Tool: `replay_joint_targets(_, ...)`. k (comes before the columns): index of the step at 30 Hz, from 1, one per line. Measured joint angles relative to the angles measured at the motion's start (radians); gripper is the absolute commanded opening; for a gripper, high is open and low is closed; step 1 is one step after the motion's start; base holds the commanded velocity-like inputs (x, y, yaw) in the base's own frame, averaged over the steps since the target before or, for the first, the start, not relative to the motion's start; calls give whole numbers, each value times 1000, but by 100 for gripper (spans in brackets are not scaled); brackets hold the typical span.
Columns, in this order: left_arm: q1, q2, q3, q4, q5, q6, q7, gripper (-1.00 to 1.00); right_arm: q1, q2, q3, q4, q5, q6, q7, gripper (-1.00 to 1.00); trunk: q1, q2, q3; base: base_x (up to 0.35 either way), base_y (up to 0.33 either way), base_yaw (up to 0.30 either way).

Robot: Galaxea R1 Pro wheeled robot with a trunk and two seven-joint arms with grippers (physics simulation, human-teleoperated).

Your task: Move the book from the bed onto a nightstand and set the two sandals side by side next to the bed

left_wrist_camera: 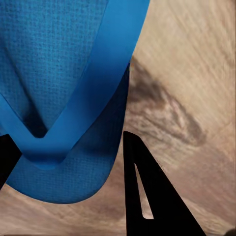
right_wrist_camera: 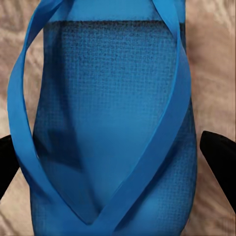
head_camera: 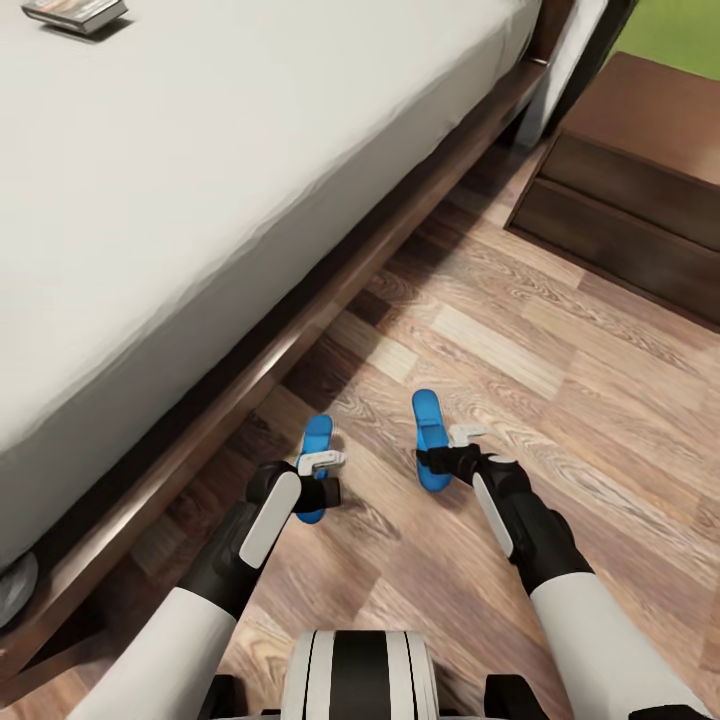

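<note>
Wood-plank floor (head_camera: 560,400) beside the bed (head_camera: 200,200), both jaws spread wide, holding nothing, astride two blue sandals (head_camera: 430,440).

Head camera looks steeply down at floor (head_camera: 560,400); wrist cameras hover close over the sandals (left_wrist_camera: 64,98) it shares

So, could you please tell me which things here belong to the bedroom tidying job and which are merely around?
Part of the job:
- left sandal
- right sandal
- book
- bed
- left gripper
- right gripper

Just around:
- wood floor
- dark wooden cabinet
</note>
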Motion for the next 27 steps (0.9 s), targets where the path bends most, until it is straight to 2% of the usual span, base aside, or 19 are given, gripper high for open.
replay_joint_targets(12, 1, -2, -2, 6, -1, -5, -5, -100, 11, -1, 1, -22, 4, 3, 2, -100, 0, 0, 0, -114, -71, 286)
replay_joint_targets(27, 0, -5, -2, 55, 0, -24, -10, -100, 13, -1, 3, -25, 5, 3, 2, -100, 0, 0, 0, -11, -7, 286)
